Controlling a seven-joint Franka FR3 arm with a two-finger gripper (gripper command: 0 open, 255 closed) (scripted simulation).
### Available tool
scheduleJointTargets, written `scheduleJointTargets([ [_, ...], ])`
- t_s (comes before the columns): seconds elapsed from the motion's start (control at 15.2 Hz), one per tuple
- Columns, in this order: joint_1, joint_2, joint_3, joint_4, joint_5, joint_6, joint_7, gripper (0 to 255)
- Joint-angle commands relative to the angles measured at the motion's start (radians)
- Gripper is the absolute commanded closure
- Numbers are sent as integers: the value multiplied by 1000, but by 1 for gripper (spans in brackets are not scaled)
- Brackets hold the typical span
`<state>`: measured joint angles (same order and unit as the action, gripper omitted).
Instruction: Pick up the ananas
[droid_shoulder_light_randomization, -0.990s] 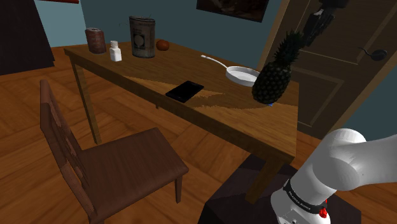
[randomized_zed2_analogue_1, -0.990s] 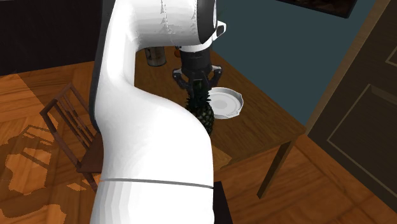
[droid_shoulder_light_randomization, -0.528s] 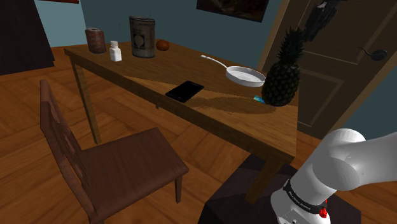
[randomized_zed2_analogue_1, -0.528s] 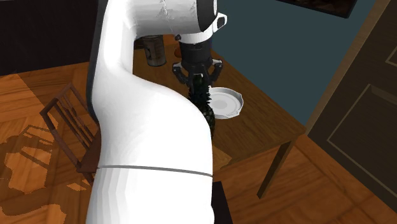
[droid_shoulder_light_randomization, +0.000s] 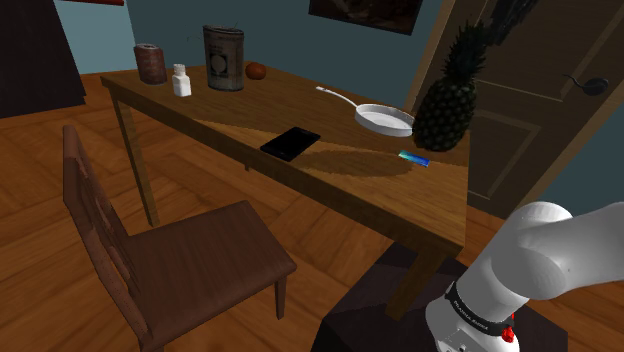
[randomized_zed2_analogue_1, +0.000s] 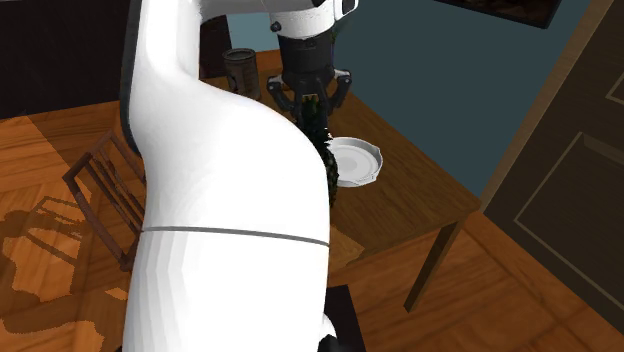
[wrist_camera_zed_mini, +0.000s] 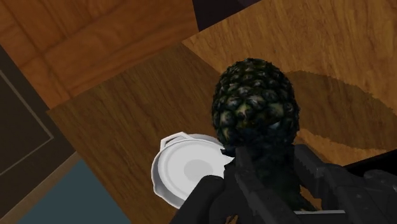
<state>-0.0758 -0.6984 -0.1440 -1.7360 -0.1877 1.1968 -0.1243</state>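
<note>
- Clamped onto the leafy crown of the pineapple (wrist_camera_zed_mini: 256, 105), jaws parted only as far as the leaves between them.
- Hanging fruit-down, clear of the tabletop (droid_shoulder_light_randomization: 230, 120), above its far corner and just beside the white pan (droid_shoulder_light_randomization: 383, 118).
- Probably heavy, stiff and rough-skinned, not fragile. Likely to swing from a crown hold, so best gripped low on the leaves, close to the fruit.
- Against a second ago: lifted higher and carried toward the shoulder view's right, uncovering a small coloured card (droid_shoulder_light_randomization: 413, 158) lying on the tabletop.
</note>
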Motion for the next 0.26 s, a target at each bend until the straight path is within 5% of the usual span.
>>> scheduleJointTargets([
  [0.0,1,27,-2,58,0,-27,-8,255],
  [0.2,1,41,-2,87,1,-42,-11,255],
])
